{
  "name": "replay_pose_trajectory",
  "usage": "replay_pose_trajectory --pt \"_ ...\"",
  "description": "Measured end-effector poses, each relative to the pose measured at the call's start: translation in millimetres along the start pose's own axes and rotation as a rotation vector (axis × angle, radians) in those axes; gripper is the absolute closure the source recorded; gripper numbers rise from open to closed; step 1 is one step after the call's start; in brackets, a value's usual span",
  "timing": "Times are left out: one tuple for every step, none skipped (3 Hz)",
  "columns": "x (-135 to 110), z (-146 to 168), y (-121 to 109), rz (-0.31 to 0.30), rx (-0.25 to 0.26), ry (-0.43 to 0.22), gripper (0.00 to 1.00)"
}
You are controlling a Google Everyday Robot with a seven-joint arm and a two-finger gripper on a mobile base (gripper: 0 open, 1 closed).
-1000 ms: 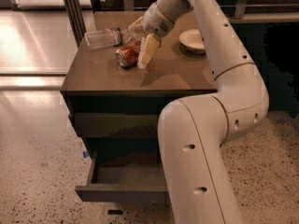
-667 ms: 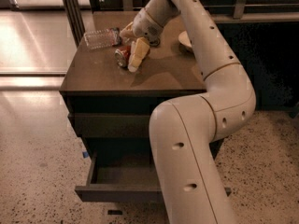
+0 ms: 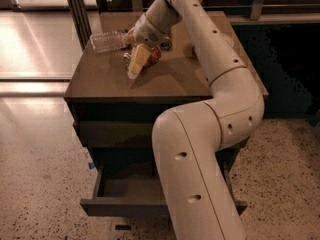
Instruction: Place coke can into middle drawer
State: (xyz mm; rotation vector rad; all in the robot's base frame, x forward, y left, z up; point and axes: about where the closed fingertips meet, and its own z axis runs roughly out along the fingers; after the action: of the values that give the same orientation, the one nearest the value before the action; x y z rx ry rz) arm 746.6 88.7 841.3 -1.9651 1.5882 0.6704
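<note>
The coke can (image 3: 154,54) lies on its side on the cabinet top (image 3: 100,76), towards the back. Only part of its red-orange body shows behind my gripper (image 3: 137,63). The gripper has come down from the right and sits right at the can, over its left part. The middle drawer (image 3: 127,189) is pulled open low on the cabinet front, and its grey-brown floor is bare. My arm crosses in front of the drawer's right half.
A clear plastic bottle (image 3: 106,40) lies just left of the can at the back of the top. A dark round part of my gripper sits just behind the can. A closed drawer front (image 3: 112,133) is above the open one. Shiny floor lies to the left.
The gripper has moved left and down across the cabinet top and now covers most of the can. The can and the bottle have stayed in place.
</note>
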Motion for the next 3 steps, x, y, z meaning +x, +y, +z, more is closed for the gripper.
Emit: replay_pose_trajectory --pt "-1.5 3.9 -4.9 0.001 0.013 -0.006 0.11" --pt "-1.5 3.9 -4.9 0.001 0.013 -0.006 0.34" --pt "-1.5 3.9 -4.9 0.001 0.013 -0.006 0.58"
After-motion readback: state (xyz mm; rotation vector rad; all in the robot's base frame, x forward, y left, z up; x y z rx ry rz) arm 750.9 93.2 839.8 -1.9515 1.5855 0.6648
